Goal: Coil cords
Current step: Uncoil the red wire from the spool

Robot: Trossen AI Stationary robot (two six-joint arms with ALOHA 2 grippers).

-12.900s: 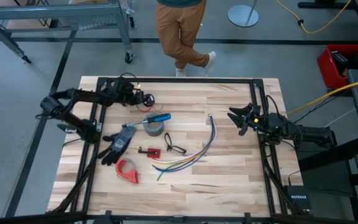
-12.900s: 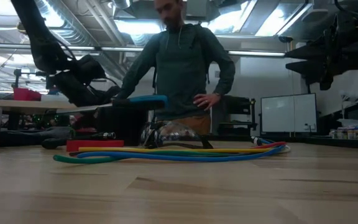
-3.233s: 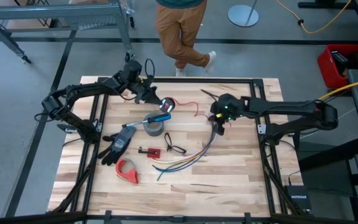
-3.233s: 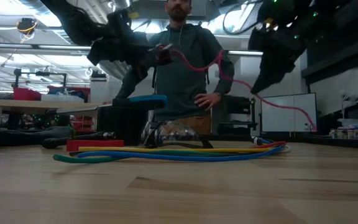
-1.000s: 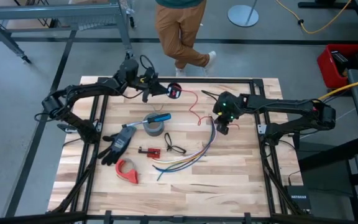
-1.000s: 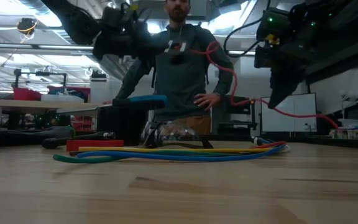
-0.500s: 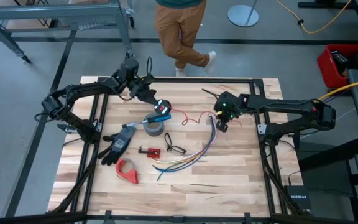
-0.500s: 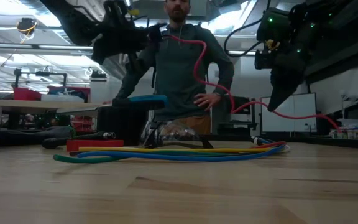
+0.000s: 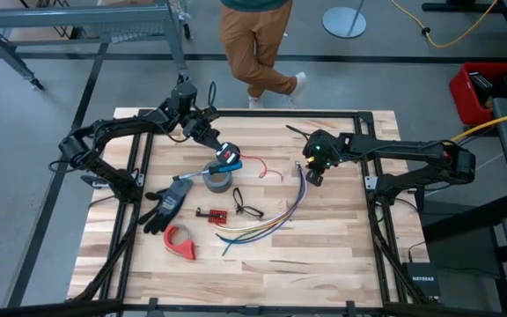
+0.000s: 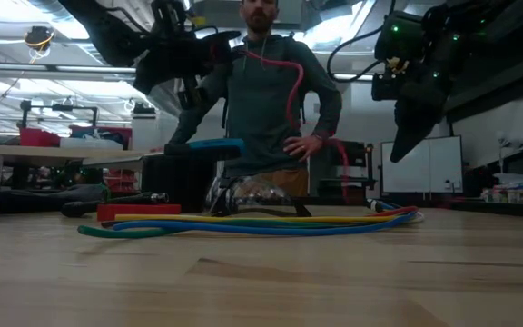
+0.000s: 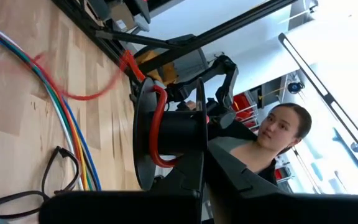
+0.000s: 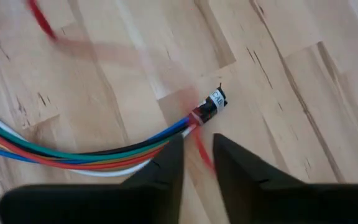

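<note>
multicoloured wire bundle [image 9: 275, 218], grey tape roll [image 9: 217, 181], black glove [image 9: 166, 204], people [image 10: 266, 100]

One red wire [image 9: 267, 168], one bundle of multicoloured wires [image 9: 275, 219], one tape roll [image 9: 219, 181], one black glove [image 9: 166, 203], one black looped cord [image 9: 246, 208], two people [image 9: 255, 40].

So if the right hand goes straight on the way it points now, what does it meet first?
Probably the end of the multicoloured wire bundle, or the wooden table beside it. The right hand points down there, and the blurred red wire falls between its fingers.
</note>
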